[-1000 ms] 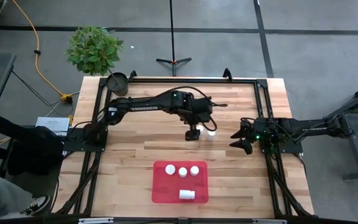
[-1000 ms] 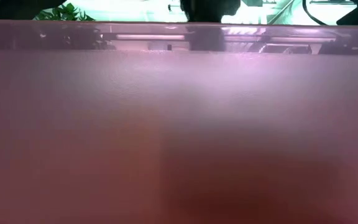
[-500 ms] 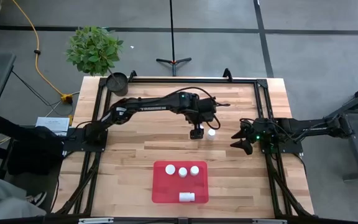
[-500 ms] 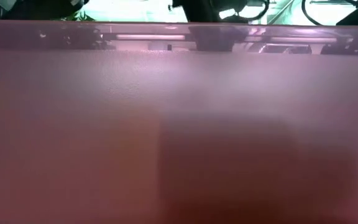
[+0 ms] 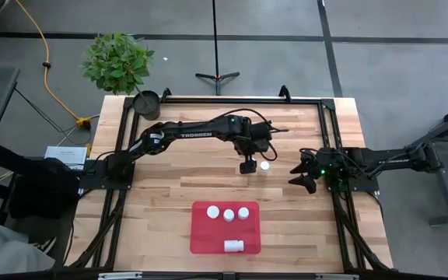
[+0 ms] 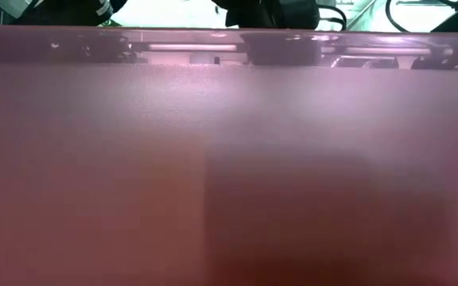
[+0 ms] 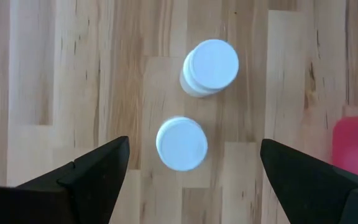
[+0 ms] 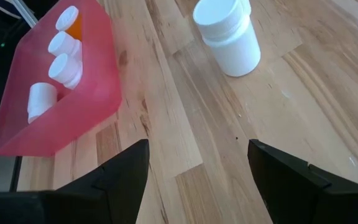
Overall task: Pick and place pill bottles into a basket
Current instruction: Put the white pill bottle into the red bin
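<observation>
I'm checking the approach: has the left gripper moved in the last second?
Yes. In the high view the left gripper has shifted slightly toward the right side of the table and away from the red basket, now beside the loose pill bottle.

Light was even and bright from overhead, casting only soft, short shadows on the pale wooden plank table [image 5: 169, 194]. The low view was almost wholly a blurred pink-red haze, with washed-out glare along its top edge. White round bottle caps [image 7: 181, 144] looked slightly overexposed in the left wrist view.
</observation>
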Available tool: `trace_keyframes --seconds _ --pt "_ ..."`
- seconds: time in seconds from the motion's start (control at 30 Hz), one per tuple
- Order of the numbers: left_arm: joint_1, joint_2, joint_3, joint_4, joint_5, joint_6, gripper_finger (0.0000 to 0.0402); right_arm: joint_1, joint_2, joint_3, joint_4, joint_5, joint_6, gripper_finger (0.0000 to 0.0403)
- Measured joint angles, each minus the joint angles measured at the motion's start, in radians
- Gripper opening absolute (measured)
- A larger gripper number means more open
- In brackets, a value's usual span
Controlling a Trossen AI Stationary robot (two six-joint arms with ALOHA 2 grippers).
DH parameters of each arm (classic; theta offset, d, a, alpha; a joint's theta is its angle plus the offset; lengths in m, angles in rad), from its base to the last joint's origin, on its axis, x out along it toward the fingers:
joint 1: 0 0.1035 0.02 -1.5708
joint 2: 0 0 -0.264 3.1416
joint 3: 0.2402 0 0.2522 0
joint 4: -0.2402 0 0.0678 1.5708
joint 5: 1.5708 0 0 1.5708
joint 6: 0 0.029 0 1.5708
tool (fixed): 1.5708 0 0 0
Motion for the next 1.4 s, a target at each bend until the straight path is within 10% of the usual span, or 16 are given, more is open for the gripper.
trace_keyframes --seconds 1.4 --pt "0.019 0.11 0.001 0.022 0.072 0.016 0.0397 0.0 -0.001 0.0 -0.015 0.0 0.006 0.0264"
